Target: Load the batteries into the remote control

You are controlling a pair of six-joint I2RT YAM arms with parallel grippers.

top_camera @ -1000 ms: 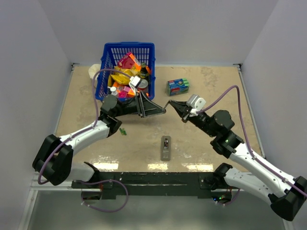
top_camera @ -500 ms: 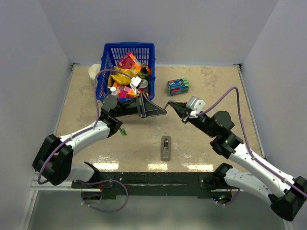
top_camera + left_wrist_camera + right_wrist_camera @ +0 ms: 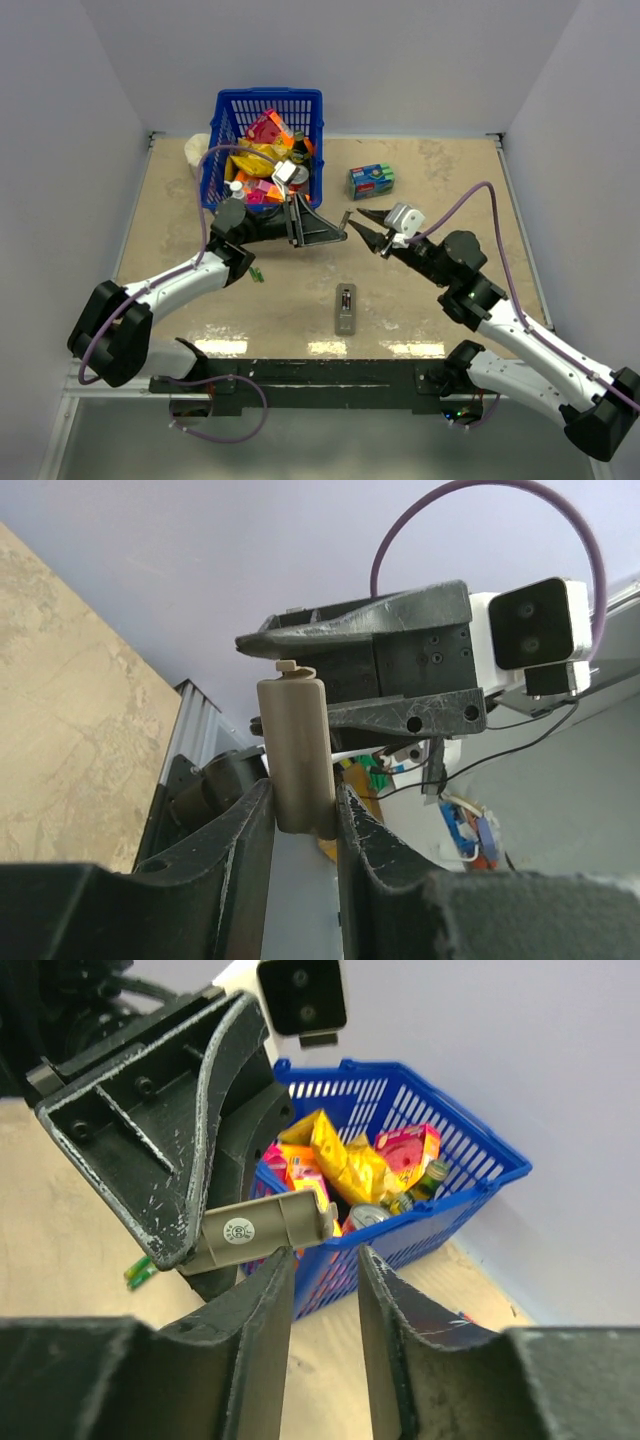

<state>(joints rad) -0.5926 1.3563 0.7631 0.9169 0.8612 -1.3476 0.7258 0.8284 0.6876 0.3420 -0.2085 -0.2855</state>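
The grey remote control (image 3: 346, 308) lies on the table near the front middle, with a dark open slot in its back. I cannot make out the batteries as separate things. My left gripper (image 3: 343, 224) is shut on the remote's small beige cover (image 3: 298, 750) and holds it in the air, pointing right. My right gripper (image 3: 367, 228) is open and faces it tip to tip. In the right wrist view the cover (image 3: 262, 1230) sits just above and left of my open right gripper (image 3: 322, 1260), close to its left fingertip.
A blue basket (image 3: 222, 110) full of packets stands at the back left and also shows in the right wrist view (image 3: 470, 1175). A blue-green box (image 3: 370, 181) lies at the back middle. A bright-green pair of sticks (image 3: 257, 274) lies by the left arm.
My right gripper has stayed in place and opened. The left gripper has edged slightly right and has just closed on the cover.
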